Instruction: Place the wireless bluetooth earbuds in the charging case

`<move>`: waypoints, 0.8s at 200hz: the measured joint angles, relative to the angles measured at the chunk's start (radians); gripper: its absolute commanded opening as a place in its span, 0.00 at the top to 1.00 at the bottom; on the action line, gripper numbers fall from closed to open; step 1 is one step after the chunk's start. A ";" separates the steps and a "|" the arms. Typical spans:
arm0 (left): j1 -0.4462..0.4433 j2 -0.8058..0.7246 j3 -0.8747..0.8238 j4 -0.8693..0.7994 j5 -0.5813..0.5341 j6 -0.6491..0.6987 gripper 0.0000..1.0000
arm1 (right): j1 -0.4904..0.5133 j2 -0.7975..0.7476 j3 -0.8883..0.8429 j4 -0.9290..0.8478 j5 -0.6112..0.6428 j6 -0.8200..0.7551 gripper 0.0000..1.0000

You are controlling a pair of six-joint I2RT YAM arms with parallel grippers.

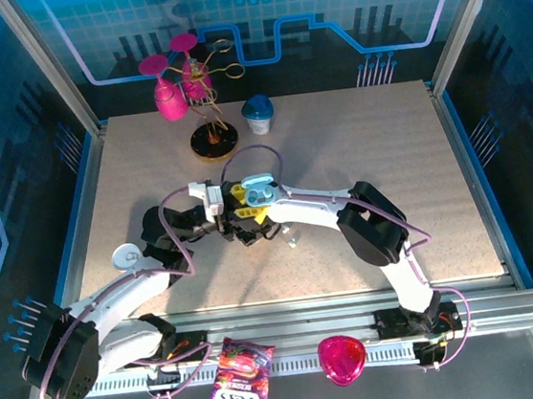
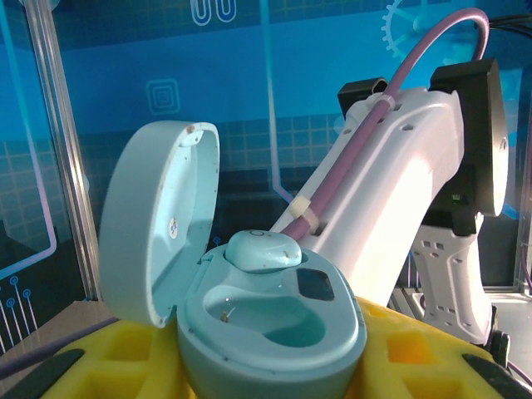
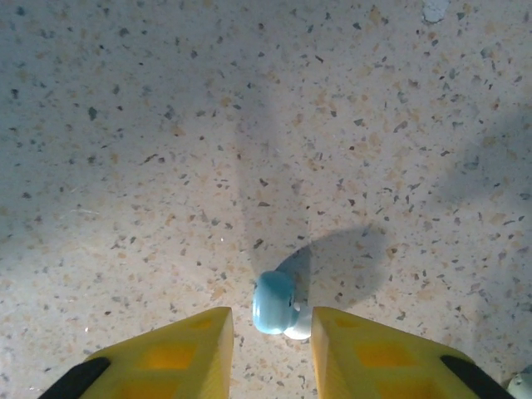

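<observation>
In the left wrist view the light-blue charging case (image 2: 274, 332) sits between my yellow fingers (image 2: 100, 366), lid (image 2: 158, 216) swung open to the left. One earbud (image 2: 263, 249) is seated in the far socket and the near socket is empty. My left gripper (image 2: 266, 378) is shut on the case, which from above is at the table's middle (image 1: 259, 189). My right gripper (image 3: 270, 345) points down at the table, open. A second earbud (image 3: 274, 301) lies on the speckled surface between its fingertips, with a gap on the left side only. From above, the right gripper (image 1: 251, 230) hangs just in front of the case.
A blue-lidded white cup (image 1: 259, 114) and a wire stand with pink cups (image 1: 186, 83) are at the back. A small pale object (image 1: 293, 242) lies by the right arm. A white disc (image 1: 127, 257) lies at the left. A candy bag (image 1: 239, 381) and a pink box (image 1: 343, 359) rest on the front rail.
</observation>
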 measured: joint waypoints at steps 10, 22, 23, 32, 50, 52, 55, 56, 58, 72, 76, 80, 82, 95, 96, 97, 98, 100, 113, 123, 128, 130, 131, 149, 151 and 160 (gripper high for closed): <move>0.000 -0.004 0.000 0.000 0.000 0.000 0.80 | 0.000 0.014 0.013 -0.008 0.003 -0.007 0.72; -0.001 -0.008 0.000 0.000 0.000 0.000 0.80 | 0.000 0.029 0.026 -0.019 0.007 -0.014 0.73; -0.001 -0.009 0.000 0.000 0.000 0.000 0.80 | 0.000 0.030 0.026 -0.020 0.008 -0.014 0.73; -0.002 -0.011 0.000 -0.001 0.000 0.000 0.80 | 0.000 0.040 0.036 -0.031 0.011 -0.019 0.74; -0.003 -0.013 0.000 -0.002 0.000 0.000 0.80 | 0.000 0.054 0.054 -0.046 0.019 -0.026 0.75; -0.003 -0.013 0.000 -0.002 0.000 0.000 0.80 | 0.000 0.055 0.056 -0.047 0.019 -0.029 0.75; -0.004 -0.013 0.000 -0.002 0.000 0.000 0.80 | 0.000 0.058 0.059 -0.049 0.021 -0.029 0.75; -0.004 -0.013 0.000 -0.002 0.000 0.000 0.80 | 0.000 0.058 0.060 -0.050 0.021 -0.029 0.76; -0.004 -0.013 0.000 -0.003 0.000 0.000 0.80 | 0.000 0.061 0.063 -0.052 0.021 -0.031 0.76; -0.004 -0.013 0.000 -0.006 0.000 0.000 0.80 | 0.001 0.071 0.078 -0.059 0.023 -0.033 0.76; -0.004 -0.013 0.000 -0.007 0.000 0.000 0.80 | 0.001 0.074 0.081 -0.061 0.023 -0.034 0.76; -0.004 -0.013 0.000 -0.008 0.000 0.000 0.80 | 0.001 0.077 0.084 -0.063 0.023 -0.036 0.76; -0.004 -0.013 0.000 -0.008 0.000 0.000 0.80 | 0.001 0.078 0.085 -0.064 0.023 -0.036 0.76; -0.004 -0.013 0.000 -0.009 0.000 0.000 0.80 | 0.002 0.087 0.091 -0.069 0.022 -0.037 0.76; -0.004 -0.013 0.000 -0.009 0.000 0.000 0.80 | 0.002 0.088 0.091 -0.069 0.022 -0.038 0.76; -0.004 -0.013 0.000 -0.009 0.000 0.001 0.80 | 0.002 0.088 0.091 -0.069 0.022 -0.039 0.76; -0.004 -0.013 0.000 -0.009 0.000 0.001 0.80 | 0.002 0.089 0.091 -0.070 0.022 -0.039 0.76; -0.004 -0.013 0.000 -0.009 0.000 0.001 0.80 | 0.002 0.090 0.092 -0.071 0.022 -0.039 0.76; -0.004 -0.013 0.000 -0.011 0.000 0.001 0.80 | 0.002 0.100 0.098 -0.079 0.022 -0.040 0.76; -0.004 -0.013 0.000 -0.012 0.000 0.001 0.80 | 0.002 0.106 0.103 -0.081 0.022 -0.040 0.76; -0.004 -0.013 0.000 -0.013 0.000 0.001 0.80 | 0.002 0.108 0.106 -0.084 0.022 -0.040 0.77; -0.004 -0.013 0.000 -0.014 0.000 0.001 0.80 | 0.002 0.109 0.108 -0.085 0.022 -0.040 0.77; -0.004 -0.013 0.000 -0.014 0.000 0.001 0.80 | 0.002 0.109 0.108 -0.085 0.022 -0.040 0.77; -0.004 -0.013 0.000 -0.018 0.000 0.001 0.80 | 0.002 0.114 0.121 -0.087 0.022 -0.040 0.79; -0.004 -0.013 0.000 -0.018 0.000 0.001 0.80 | 0.002 0.114 0.121 -0.087 0.022 -0.040 0.78; -0.004 -0.013 0.000 -0.019 0.000 0.001 0.80 | 0.002 0.114 0.122 -0.087 0.022 -0.040 0.79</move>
